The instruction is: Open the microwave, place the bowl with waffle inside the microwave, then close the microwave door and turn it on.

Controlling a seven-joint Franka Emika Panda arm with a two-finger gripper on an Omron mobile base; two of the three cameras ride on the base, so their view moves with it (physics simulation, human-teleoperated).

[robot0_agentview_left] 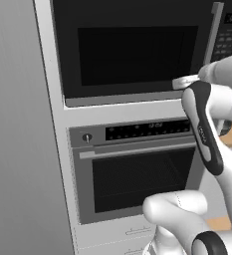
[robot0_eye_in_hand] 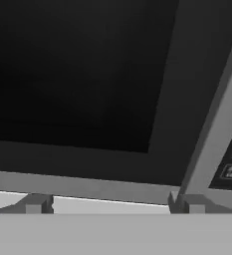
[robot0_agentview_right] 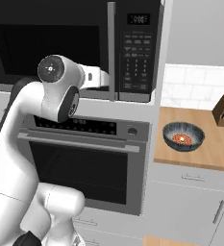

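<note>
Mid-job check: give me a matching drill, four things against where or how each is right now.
Things:
1. microwave door
2. bowl with waffle
3. oven
4. gripper

States:
A. on the wooden counter, right of the oven
B. jaws open, at the door's lower edge by the handle
C. closed
D. directly below the microwave

Pairs: 1-C, 2-A, 3-D, 4-B

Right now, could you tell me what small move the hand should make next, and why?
Probably ease forward and sideways onto the tall silver handle of the black microwave door and close. The hand is open near the door's lower edge, holds nothing, and the door looks shut.
</note>
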